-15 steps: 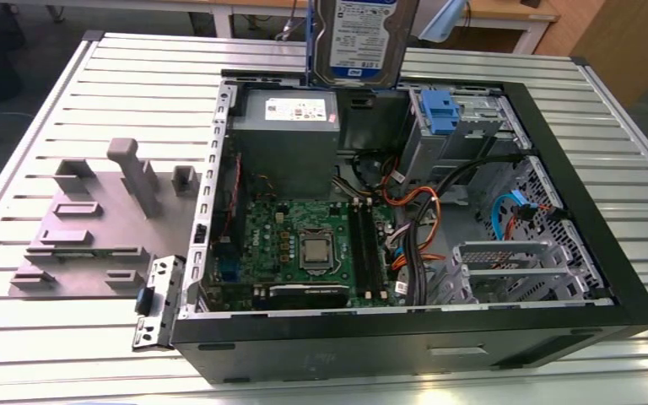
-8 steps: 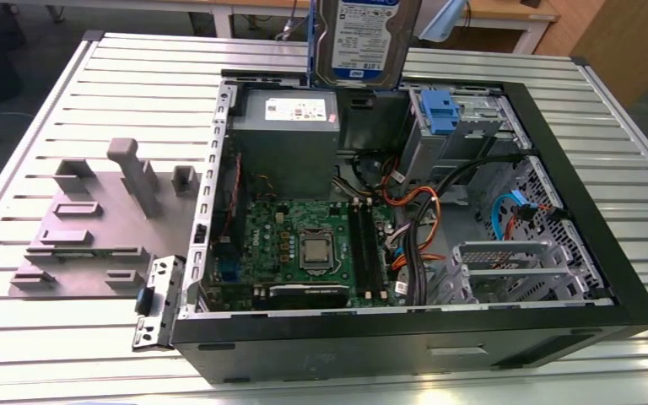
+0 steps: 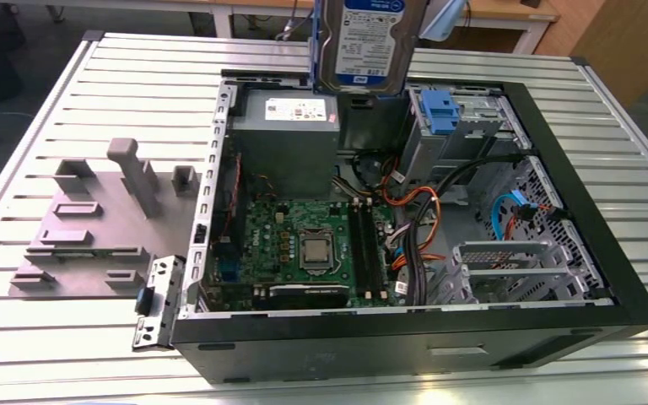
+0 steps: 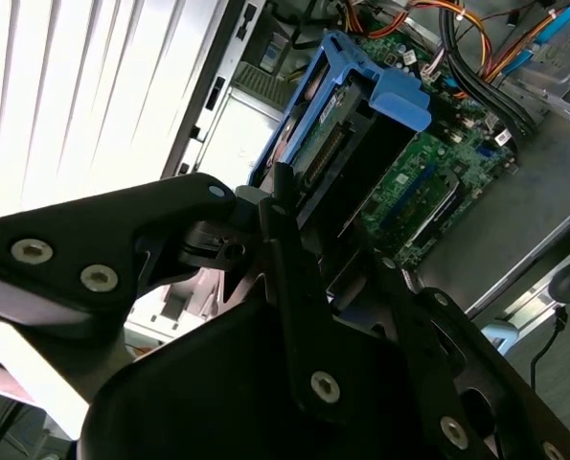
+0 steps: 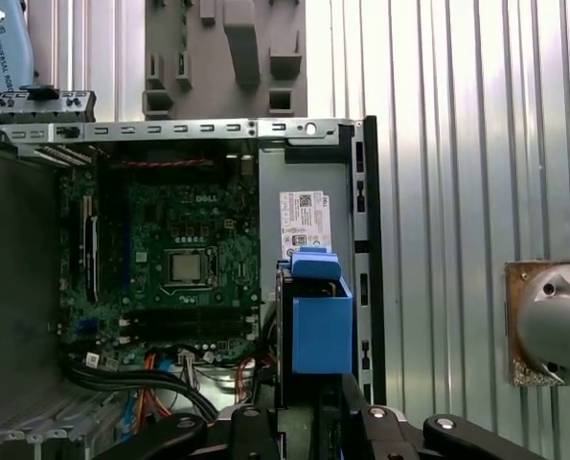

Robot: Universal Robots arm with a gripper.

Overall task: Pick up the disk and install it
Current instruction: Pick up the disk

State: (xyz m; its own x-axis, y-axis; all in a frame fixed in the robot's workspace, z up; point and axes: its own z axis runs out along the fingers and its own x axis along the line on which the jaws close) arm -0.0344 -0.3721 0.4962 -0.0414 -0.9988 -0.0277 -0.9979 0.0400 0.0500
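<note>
The disk hangs upright over the back of the open computer case in the exterior view, label side showing, with its blue bracket along the edge. In the second wrist view my gripper is shut on the disk, black fingers on either side, and the blue tab points toward the motherboard. The first wrist view looks straight down past the gripper and the blue bracket of the disk into the case.
Inside the case lie a grey power-supply box, the motherboard, orange and black cables and a drive bay with a blue tab. A grey stand with posts sits on the slatted table at the exterior view's left.
</note>
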